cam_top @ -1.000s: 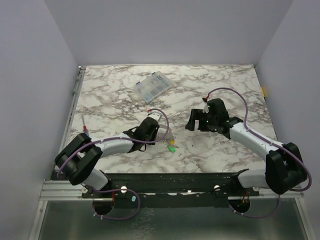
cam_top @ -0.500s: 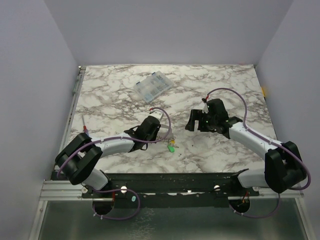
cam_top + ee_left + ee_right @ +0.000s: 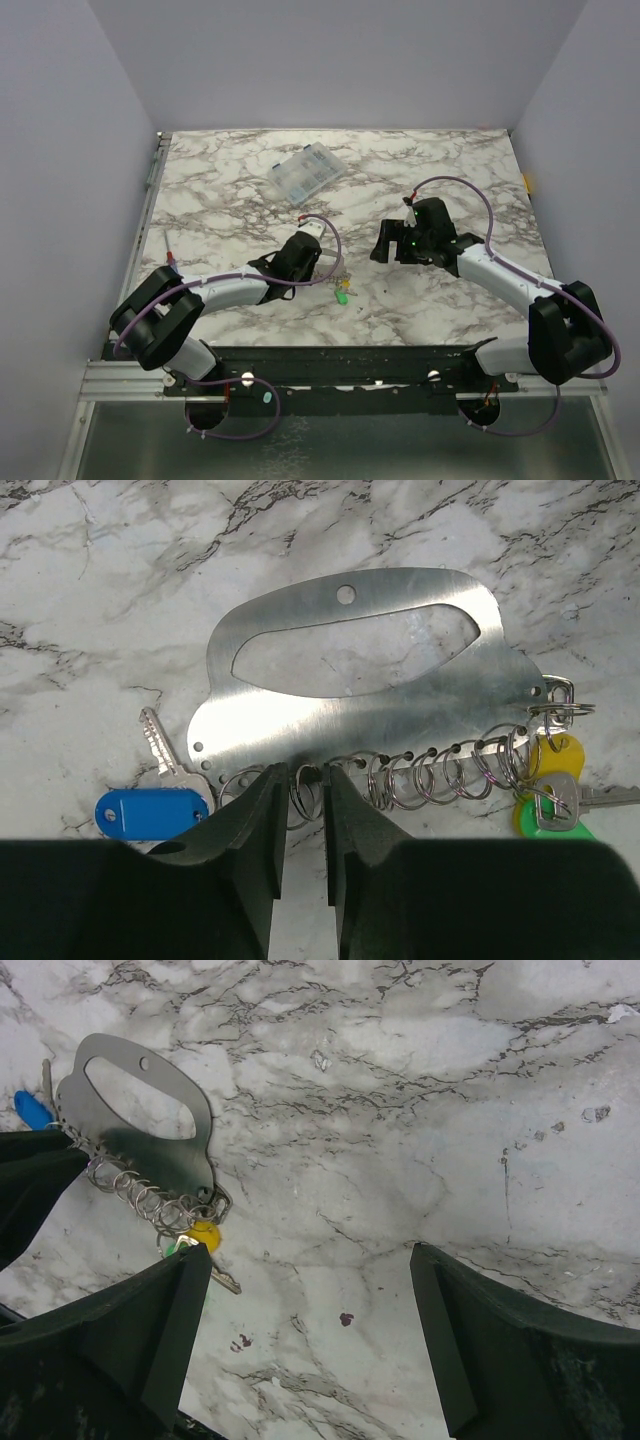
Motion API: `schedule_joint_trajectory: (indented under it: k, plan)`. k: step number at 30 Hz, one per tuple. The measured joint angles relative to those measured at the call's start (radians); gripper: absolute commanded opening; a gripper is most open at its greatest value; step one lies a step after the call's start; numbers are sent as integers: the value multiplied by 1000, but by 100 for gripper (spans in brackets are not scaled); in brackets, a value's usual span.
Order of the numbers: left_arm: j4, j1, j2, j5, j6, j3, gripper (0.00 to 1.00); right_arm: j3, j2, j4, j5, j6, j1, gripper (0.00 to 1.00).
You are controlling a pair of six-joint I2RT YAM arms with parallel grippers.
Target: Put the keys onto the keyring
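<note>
Left gripper [image 3: 303, 780] narrow, tips either side of one ring [image 3: 305, 794] on keyring [image 3: 300, 715] edge; pinched or not, cannot tell. Right gripper [image 3: 308, 1258] wide, empty, well right of it.

Risk: thin ring slips free, or keyring skids on table [image 3: 100, 580]. Blue key [image 3: 150, 810] lies loose.

Keyring flat, near-centre. Long axis roughly left-right, ringed edge facing near side, yellow key [image 3: 553, 755] at right end.
</note>
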State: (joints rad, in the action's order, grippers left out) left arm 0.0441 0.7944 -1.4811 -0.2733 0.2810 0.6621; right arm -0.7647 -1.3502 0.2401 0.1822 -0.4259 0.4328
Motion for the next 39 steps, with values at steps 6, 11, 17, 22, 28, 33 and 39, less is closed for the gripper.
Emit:
schedule_joint_trajectory:
  k: [6,11,17,22,28,33,39]
  plan:
    - [0,0,0,0,7,0,20,0,0,0,4,0,0,92]
    - [8,1,0,0,16,-6,20,0,-1,0,8,0,0,92]
    - [23,7,0,1,29,-28,20,0,-8,0,11,0,0,92]
    - [35,11,0,3,35,-36,20,0,-9,0,13,0,0,92]
    - [52,12,0,15,53,-36,0,0,-9,0,14,0,0,92]
    - [70,13,-2,26,65,-36,0,0,-9,0,14,0,0,92]
    - [72,13,-1,34,73,-36,0,0,-9,0,14,1,0,92]
